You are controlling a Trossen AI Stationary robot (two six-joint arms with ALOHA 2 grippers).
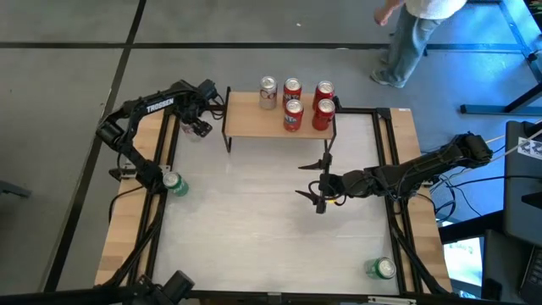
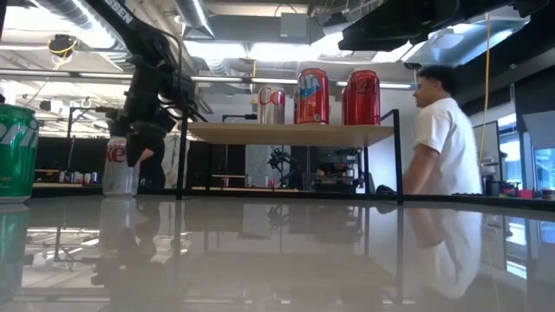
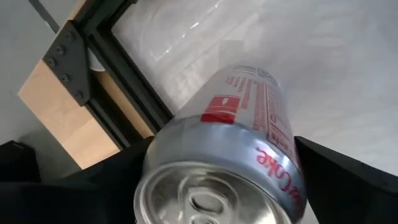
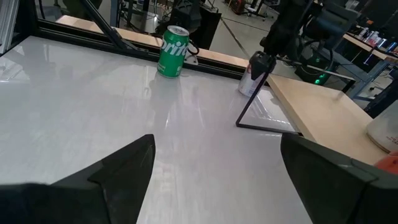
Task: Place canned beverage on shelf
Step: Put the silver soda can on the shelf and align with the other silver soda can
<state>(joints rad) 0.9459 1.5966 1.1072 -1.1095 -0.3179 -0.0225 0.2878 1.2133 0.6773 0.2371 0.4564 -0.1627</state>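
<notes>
A silver Diet Coke can (image 1: 196, 130) stands upright by the shelf's left legs, near the table's far left corner. My left gripper (image 1: 196, 127) is shut on it from above; it also shows in the low view (image 2: 120, 163) and the left wrist view (image 3: 249, 124). The shelf (image 1: 254, 120), a light wood top on thin black legs, carries one silver can (image 1: 268, 91) and several red cans (image 1: 293, 114). My right gripper (image 1: 301, 180) is open and empty over the middle of the table, in front of the shelf's right end. My left gripper pinches the can's upper side wall (image 3: 163, 144) just below the top rim, one finger (image 3: 93, 193) on each side. The fingers point down from above. The can is upright; whether its bottom rests on the table or hangs just above it, I cannot tell.
A green Sprite can (image 1: 175, 184) stands at the table's left edge and another (image 1: 383, 268) near the front right corner. A black frame (image 1: 391, 152) runs along the table's sides. A person (image 2: 442, 130) stands beyond the far edge. The shelf's left end is bare.
</notes>
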